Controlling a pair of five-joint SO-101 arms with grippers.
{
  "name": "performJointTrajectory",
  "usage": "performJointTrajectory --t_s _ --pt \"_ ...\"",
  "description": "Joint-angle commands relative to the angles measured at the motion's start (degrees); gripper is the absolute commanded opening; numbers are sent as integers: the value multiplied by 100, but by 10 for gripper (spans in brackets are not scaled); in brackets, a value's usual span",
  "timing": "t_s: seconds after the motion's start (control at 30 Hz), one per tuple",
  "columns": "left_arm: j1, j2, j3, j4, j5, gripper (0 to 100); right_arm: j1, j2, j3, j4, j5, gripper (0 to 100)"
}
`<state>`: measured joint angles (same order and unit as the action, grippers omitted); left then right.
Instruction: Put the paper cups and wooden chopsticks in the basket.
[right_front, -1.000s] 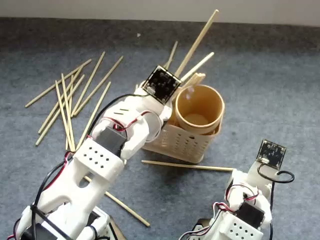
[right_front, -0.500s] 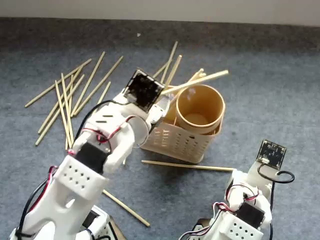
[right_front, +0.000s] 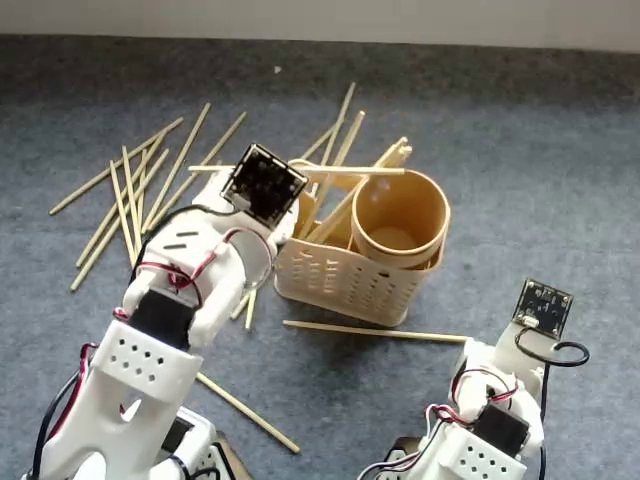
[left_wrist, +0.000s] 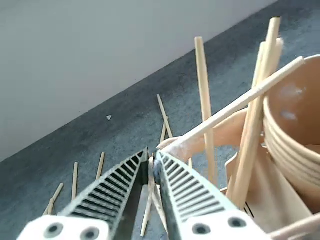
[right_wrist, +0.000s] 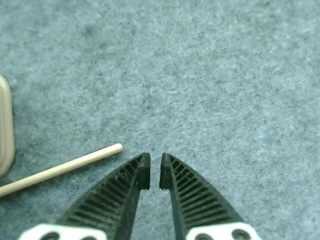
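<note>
Grey carpet (right_front: 530, 140) is seen under everything. At the centre of the high view, stacked paper cups (right_front: 400, 215) are seated in the cream basket (right_front: 345, 282), with leaning chopsticks (right_front: 335, 205) propped beside them. A held chopstick (left_wrist: 240, 102) is clamped in the closed left gripper (left_wrist: 152, 160) and stretched across the basket's top. Loose chopsticks (right_front: 140, 200) are scattered at upper left. A lone chopstick (right_wrist: 65, 167) lies just below the basket, its end near the right gripper (right_wrist: 154, 172), whose jaws are nearly closed on nothing.

Left claw (left_wrist: 152, 159) seemingly clamped tight; right claw (right_wrist: 155, 172) nearly closed.
</note>
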<state>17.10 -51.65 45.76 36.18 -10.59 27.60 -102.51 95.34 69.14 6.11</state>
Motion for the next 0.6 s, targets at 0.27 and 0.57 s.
performJointTrajectory --t_s 0.27,0.57 --pt "-857 84 -233 237 -132 105 -13 -22 857 31 35 56" --pt "-3336 585 -233 914 9 166 -13 -22 857 31 35 56"
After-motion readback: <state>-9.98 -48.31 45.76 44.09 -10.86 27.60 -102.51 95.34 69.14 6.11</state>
